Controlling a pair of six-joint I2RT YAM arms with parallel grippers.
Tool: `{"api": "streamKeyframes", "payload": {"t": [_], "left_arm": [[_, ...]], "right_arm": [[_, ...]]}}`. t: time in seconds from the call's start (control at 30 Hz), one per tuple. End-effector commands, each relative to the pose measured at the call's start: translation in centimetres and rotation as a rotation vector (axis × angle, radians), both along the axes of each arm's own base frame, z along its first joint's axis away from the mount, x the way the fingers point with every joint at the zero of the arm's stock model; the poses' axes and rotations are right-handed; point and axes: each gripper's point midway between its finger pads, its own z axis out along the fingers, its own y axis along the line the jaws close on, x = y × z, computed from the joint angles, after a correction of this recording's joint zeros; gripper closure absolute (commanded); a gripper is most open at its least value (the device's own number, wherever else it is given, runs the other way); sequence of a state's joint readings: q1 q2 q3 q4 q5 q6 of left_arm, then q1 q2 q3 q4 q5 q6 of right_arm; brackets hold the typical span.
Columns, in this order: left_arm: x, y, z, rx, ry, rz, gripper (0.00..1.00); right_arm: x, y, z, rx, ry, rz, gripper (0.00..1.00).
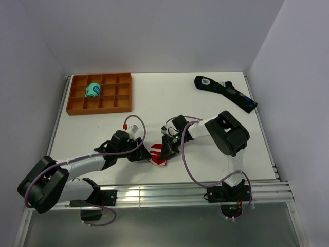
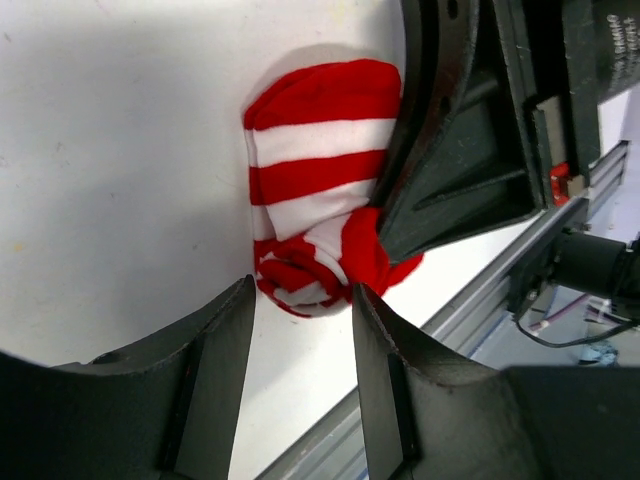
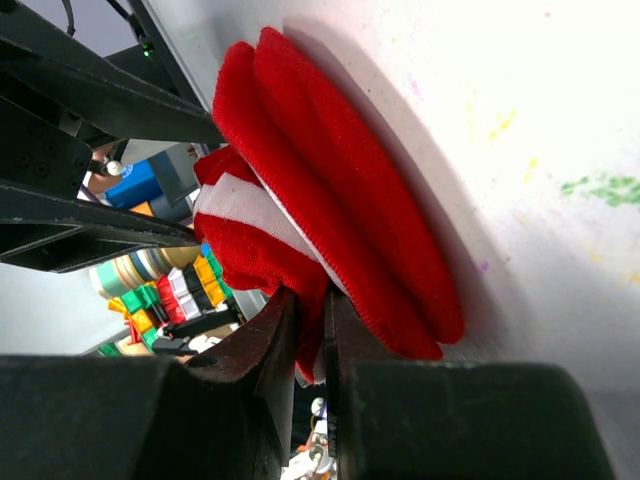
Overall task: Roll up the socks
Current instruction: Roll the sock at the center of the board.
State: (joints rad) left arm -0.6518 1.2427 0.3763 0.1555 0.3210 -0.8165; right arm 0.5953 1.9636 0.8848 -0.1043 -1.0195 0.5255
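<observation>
Socks [image 1: 158, 154] half-rolled, table [image 1: 205, 110] 6 o'clock. Right gripper [image 3: 308, 310] pinching red fabric (from 2 o'clock); left gripper [image 2: 300, 295] spread, 9 o'clock.

Left gripper [image 2: 301, 300] parted, right gripper [image 3: 323, 335] clamped.

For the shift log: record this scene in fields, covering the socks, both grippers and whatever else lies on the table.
socks: red-and-white striped, near the front edge of the table, one end rolled up
left gripper: open, tips at the rolled end
right gripper: shut on the socks' red fabric
tray: orange, far left, holds a teal bundle
black sock: far right, lying flat
</observation>
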Motion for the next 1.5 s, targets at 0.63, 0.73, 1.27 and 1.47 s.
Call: {"api": "streamKeyframes", "payload": {"t": [0.63, 0.73, 1.27, 1.47], "left_arm": [[-0.2, -0.8, -0.5, -0.018, 0.005, -0.023, 0.51], [0.0, -1.0, -0.1, -0.027, -0.007, -0.022, 0.51], [0.7, -1.5, -0.8, 0.016, 0.006, -0.034, 0.51], [1.1, -1.1, -1.8, 0.067, 0.025, -0.012, 0.51]], "right_arm": [[-1.7, -4.0, -7.0, -0.303, 0.007, -0.027, 1.0], [-1.8, -4.1, -7.0, -0.307, 0.007, -0.027, 1.0], [-2.1, -4.4, -7.3, -0.313, 0.013, -0.022, 1.0], [-2.1, -4.3, -7.3, -0.311, 0.012, -0.019, 1.0]]}}
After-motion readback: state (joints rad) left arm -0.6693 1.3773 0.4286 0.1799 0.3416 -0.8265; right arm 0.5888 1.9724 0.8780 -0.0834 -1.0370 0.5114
